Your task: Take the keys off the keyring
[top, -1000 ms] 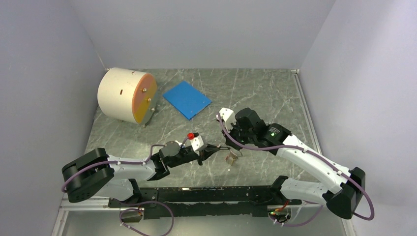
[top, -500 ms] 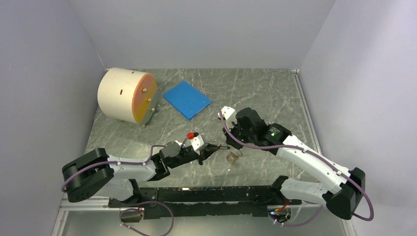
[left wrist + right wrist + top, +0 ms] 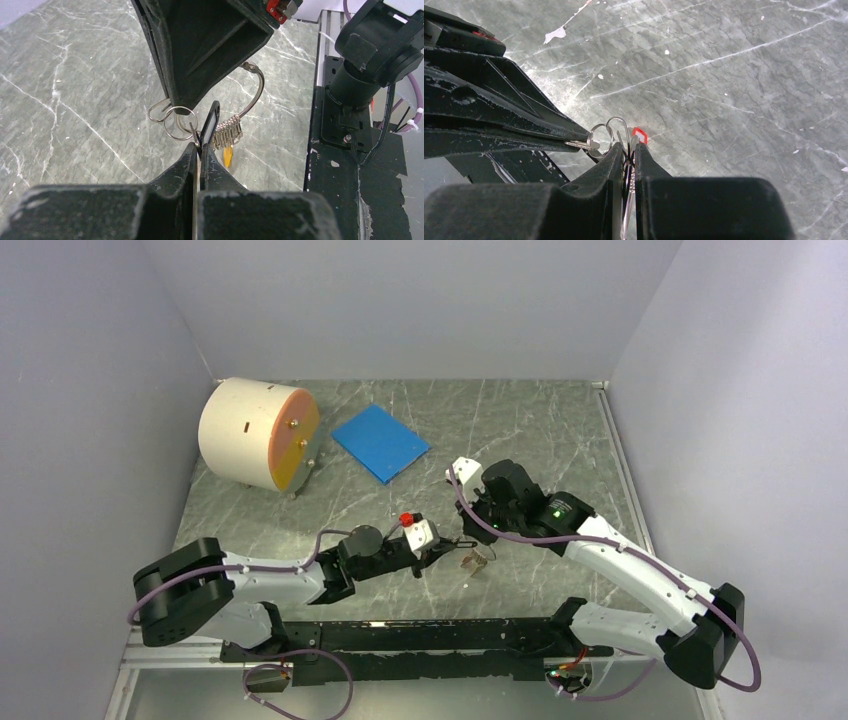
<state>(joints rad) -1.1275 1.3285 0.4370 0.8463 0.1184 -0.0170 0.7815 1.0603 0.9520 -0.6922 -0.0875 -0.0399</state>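
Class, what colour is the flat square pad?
The flat square pad is blue; clearest in top external view.

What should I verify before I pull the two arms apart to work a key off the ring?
1. Left gripper grip: ok. The jaws are shut, pinching at the black-headed key.
2. Right gripper grip: ok. The jaws are shut on the keyring wire.
3. Key count on the ring: ok. The black-headed key and the red-headed key both hang at it, none removed.
4. Open gap in the keyring for a key to slide through: cannot tell. The right gripper hides part of the loop.
5. Bunch lifted off the table: ok.
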